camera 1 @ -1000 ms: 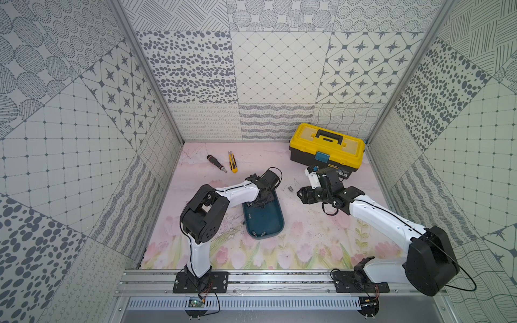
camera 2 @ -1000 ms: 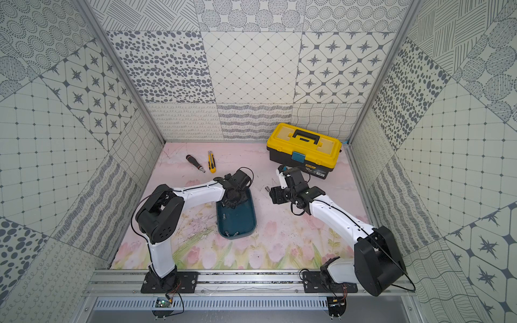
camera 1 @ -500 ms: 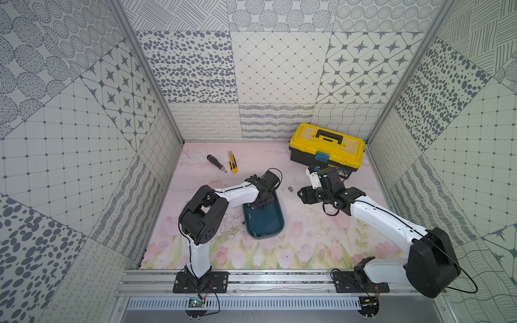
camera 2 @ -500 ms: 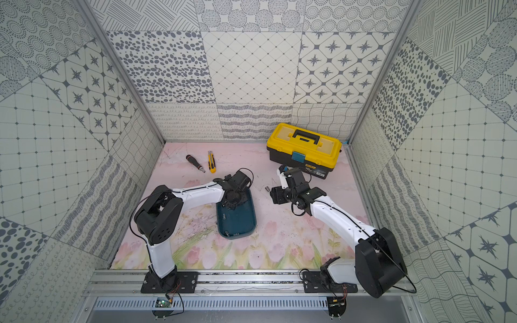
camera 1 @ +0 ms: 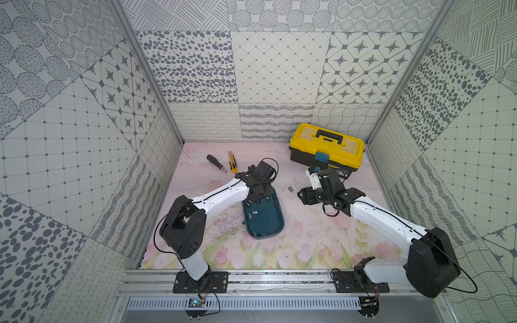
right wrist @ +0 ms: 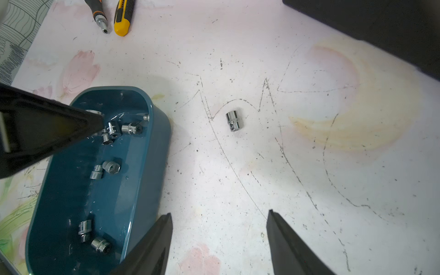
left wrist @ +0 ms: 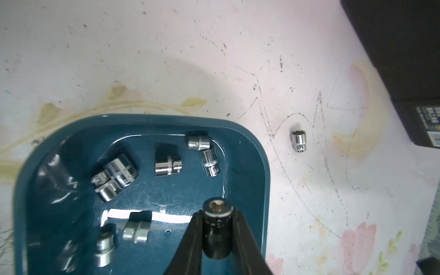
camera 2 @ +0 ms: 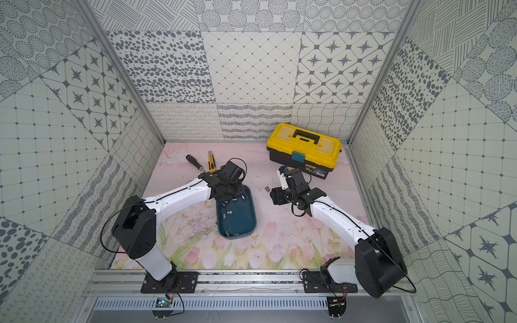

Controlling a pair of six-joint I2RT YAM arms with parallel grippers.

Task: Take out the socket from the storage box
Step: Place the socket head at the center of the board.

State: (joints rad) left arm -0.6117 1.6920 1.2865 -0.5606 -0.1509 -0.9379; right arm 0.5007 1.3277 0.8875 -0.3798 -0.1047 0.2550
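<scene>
The storage box (camera 1: pixel 264 221) (camera 2: pixel 237 221) is a shallow teal tub in mid-table, with several chrome sockets (left wrist: pixel 166 162) lying loose inside. My left gripper (left wrist: pixel 217 210) is raised above the tub's far end, shut on a dark socket (left wrist: pixel 216 231) that stands upright between the black fingers (left wrist: pixel 190 240), close to the tub's wall (left wrist: pixel 260 171). Another socket (camera 1: pixel 290 189) (right wrist: pixel 232 121) lies on the mat between the tub and my right gripper (right wrist: pixel 219 215). That gripper hovers open over the bare mat, to the right of the tub, with nothing in it.
A yellow-lidded black toolbox (camera 1: pixel 327 145) stands at the back right, close behind the right wrist. A screwdriver (camera 1: pixel 216 163) and a yellow utility knife (camera 1: pixel 232 161) lie at the back left. Patterned walls close in the table on three sides.
The left jaws have narrowed onto the socket. The left gripper has risen; the right arm stays about where it was.
</scene>
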